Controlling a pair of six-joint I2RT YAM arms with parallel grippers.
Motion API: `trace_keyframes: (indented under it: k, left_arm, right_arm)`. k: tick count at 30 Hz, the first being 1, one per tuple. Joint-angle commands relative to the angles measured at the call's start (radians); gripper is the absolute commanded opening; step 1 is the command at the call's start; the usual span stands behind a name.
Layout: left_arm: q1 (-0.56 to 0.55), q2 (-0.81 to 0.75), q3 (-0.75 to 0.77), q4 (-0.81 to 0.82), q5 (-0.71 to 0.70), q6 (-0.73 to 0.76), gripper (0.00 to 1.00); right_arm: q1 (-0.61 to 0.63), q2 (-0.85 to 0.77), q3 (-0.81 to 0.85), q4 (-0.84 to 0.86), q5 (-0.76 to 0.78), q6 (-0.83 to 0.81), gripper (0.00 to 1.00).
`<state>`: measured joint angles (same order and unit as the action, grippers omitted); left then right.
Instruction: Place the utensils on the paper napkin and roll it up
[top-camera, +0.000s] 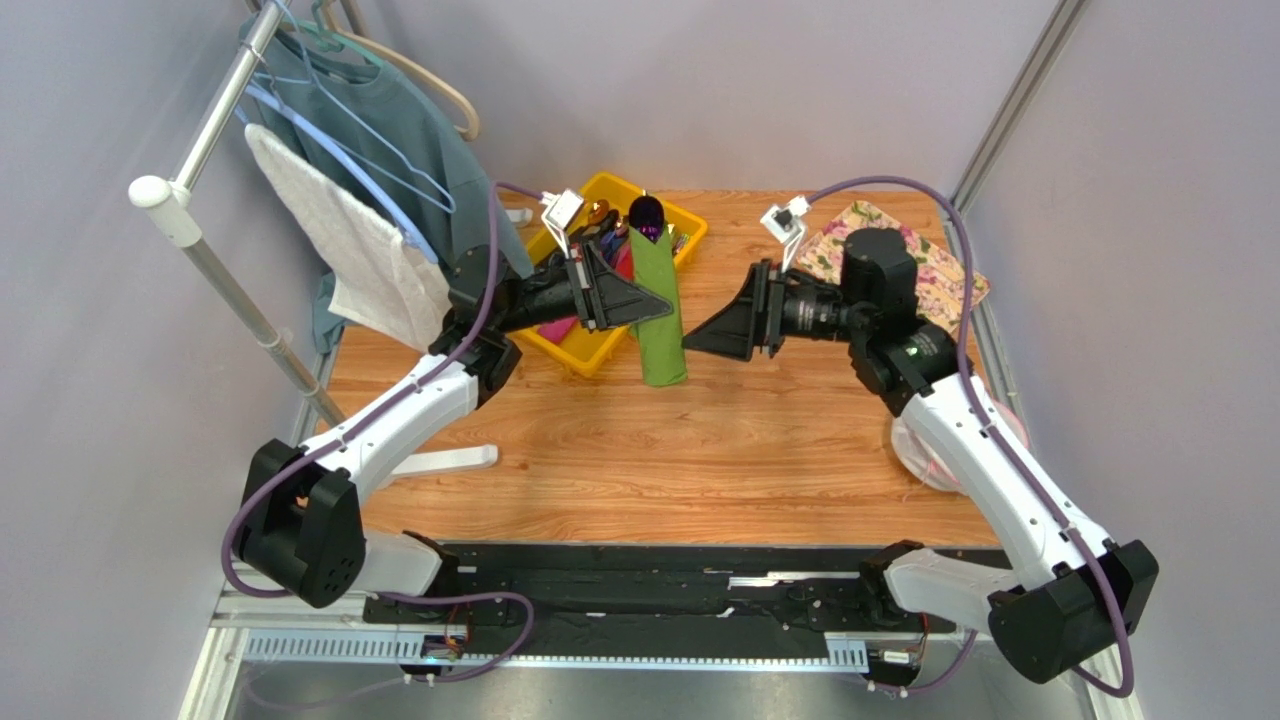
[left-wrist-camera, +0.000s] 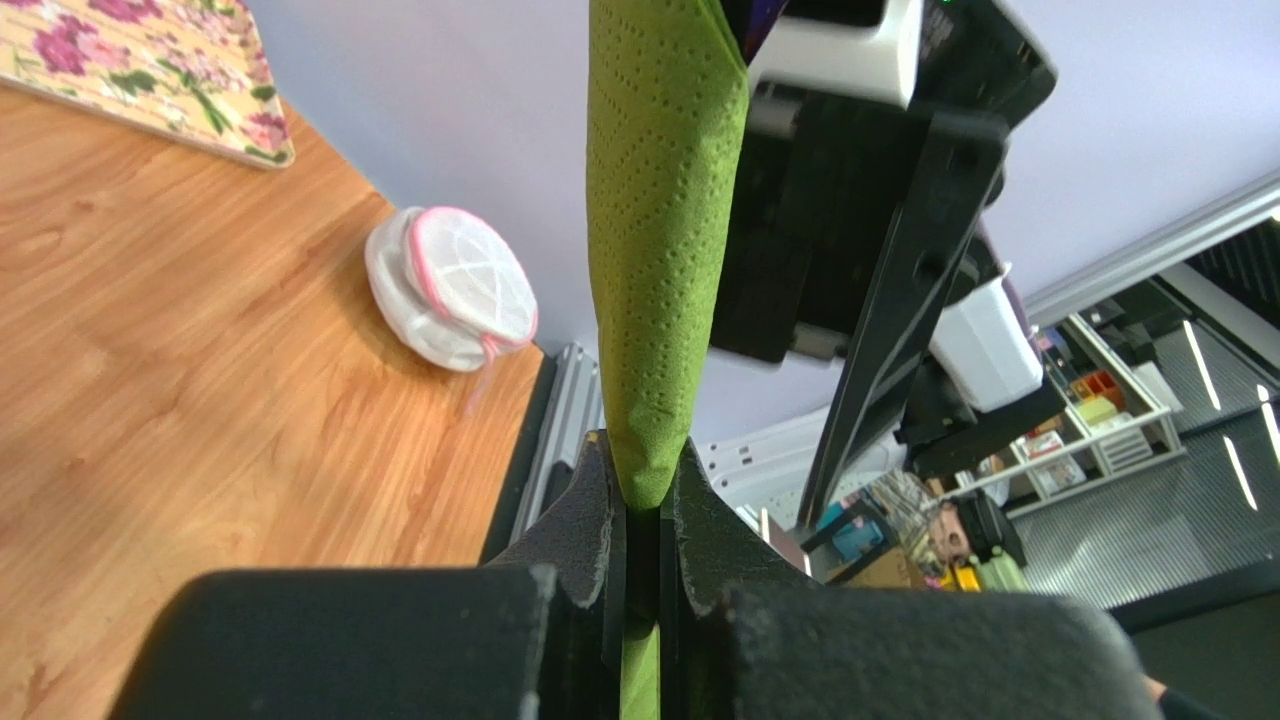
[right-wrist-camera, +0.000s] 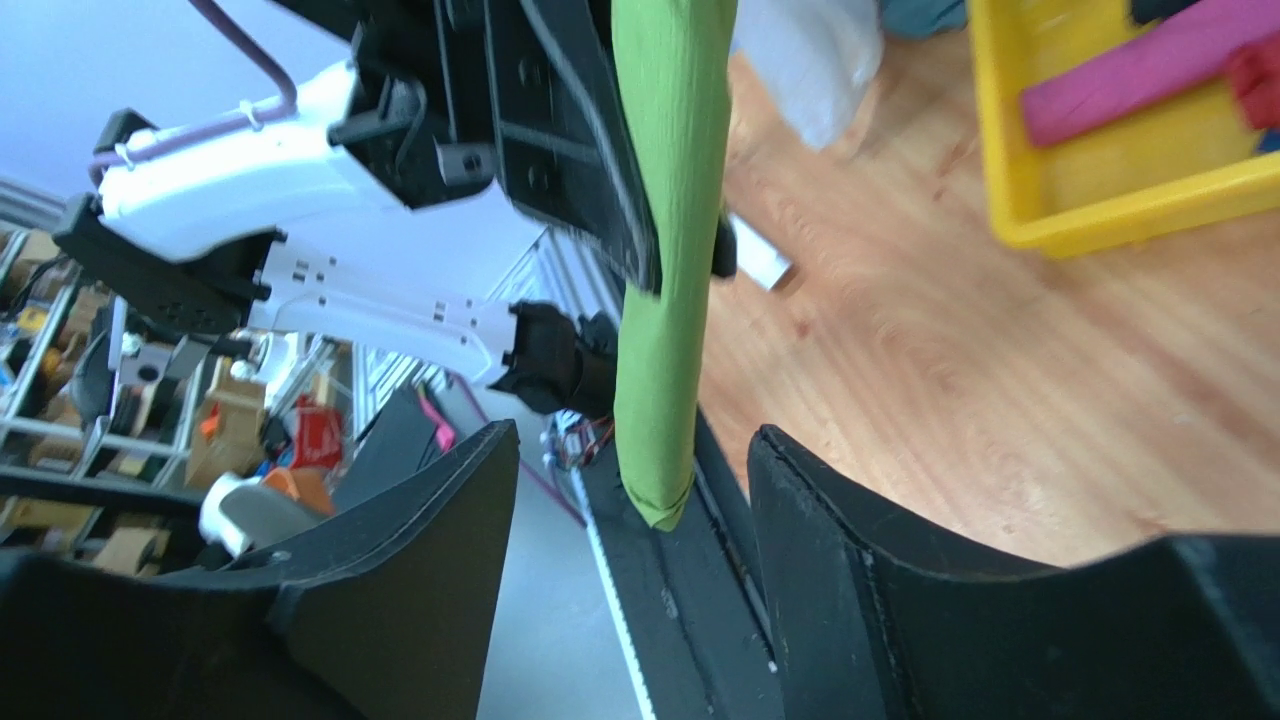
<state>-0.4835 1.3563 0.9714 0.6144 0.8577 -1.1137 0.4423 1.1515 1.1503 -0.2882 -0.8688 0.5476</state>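
Top view: rolled paper napkin (top-camera: 657, 315) held above bench (top-camera: 676, 450), beside yellow tray (top-camera: 589, 357); utensil (top-camera: 646, 209) tip, dark, pokes from roll's far end.
Left wrist: left gripper (left-wrist-camera: 643, 503) clamped tight on roll.
Right wrist: right gripper (right-wrist-camera: 639, 450) wide open; jaws straddle roll's near end, not touching.
Judgement: rolling step near done; next calls for right gripper closing gently on roll, then tightening without shedding utensil.

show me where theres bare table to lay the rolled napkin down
Free: the wide near strip of table between white bar and mesh pouch. Crowded: the far edge, with yellow bin and floral mat, and around the napkin, between left gripper and right gripper.
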Motion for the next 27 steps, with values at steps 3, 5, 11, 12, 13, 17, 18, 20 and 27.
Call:
trace_keyframes:
  k: [3,5,11,12,13,17,18,20,27]
  left_arm:
    - [-0.012,-0.049,-0.02,0.093,0.058,0.038,0.0]
    - [-0.026,-0.052,-0.02,0.096,0.064,0.043,0.0]
    - [-0.04,-0.052,-0.017,0.102,0.06,0.041,0.0]
    - [-0.043,-0.051,-0.017,0.102,0.06,0.043,0.0]
    - [-0.044,-0.051,-0.017,0.105,0.06,0.043,0.0]
    - [-0.061,-0.048,-0.022,0.105,0.063,0.045,0.0]
    - [-0.063,-0.046,-0.025,0.104,0.06,0.045,0.0]
    - [-0.067,-0.042,-0.026,0.105,0.057,0.04,0.0]
    - [-0.069,-0.034,-0.01,0.104,0.052,0.029,0.0]
  right_arm:
    - [-0.039,0.016,0.103,-0.01,-0.01,0.0,0.58]
    - [-0.04,0.033,0.111,0.007,-0.012,0.038,0.57]
    - [-0.039,0.074,0.101,0.09,-0.009,0.13,0.48]
    - [-0.039,0.077,0.101,0.109,-0.006,0.138,0.47]
    - [-0.039,0.08,0.103,0.11,0.001,0.143,0.47]
    - [-0.037,0.086,0.104,0.139,-0.004,0.164,0.45]
    - [-0.037,0.089,0.103,0.158,-0.007,0.179,0.43]
    - [-0.033,0.091,0.101,0.167,-0.016,0.186,0.41]
    - [-0.011,0.08,0.058,0.149,-0.013,0.173,0.33]
